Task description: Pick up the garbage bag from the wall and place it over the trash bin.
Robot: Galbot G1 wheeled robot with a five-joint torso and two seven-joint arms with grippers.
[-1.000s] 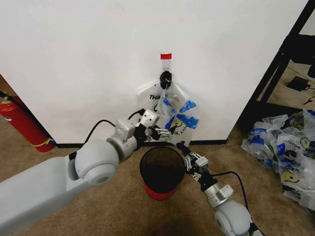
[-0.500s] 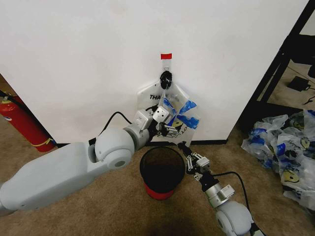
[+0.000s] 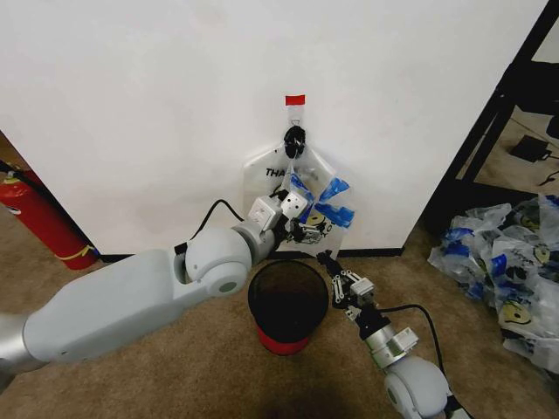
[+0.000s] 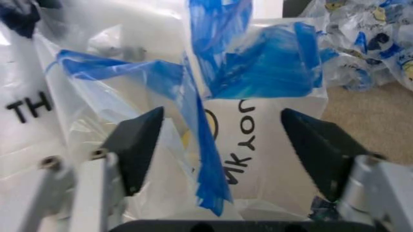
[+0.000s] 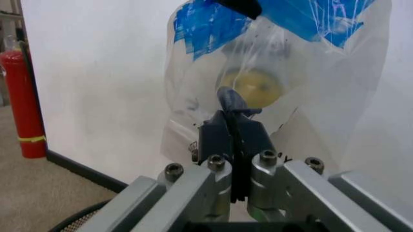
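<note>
Translucent garbage bag (image 3: 307, 196) hangs above the trash bin (image 3: 287, 303); our left hand (image 3: 303, 229) stands wide around it, right hand (image 3: 334, 271) closed beside the bin.

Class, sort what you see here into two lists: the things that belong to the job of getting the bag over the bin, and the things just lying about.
Belongs to the job:
garbage bag, hanging on the wall
red-taped hook
trash bin
left gripper, open at the bag
right gripper, shut, beside the bin's rim

Just lying about:
fire extinguisher
pile of spare bags
black shelf frame
</note>
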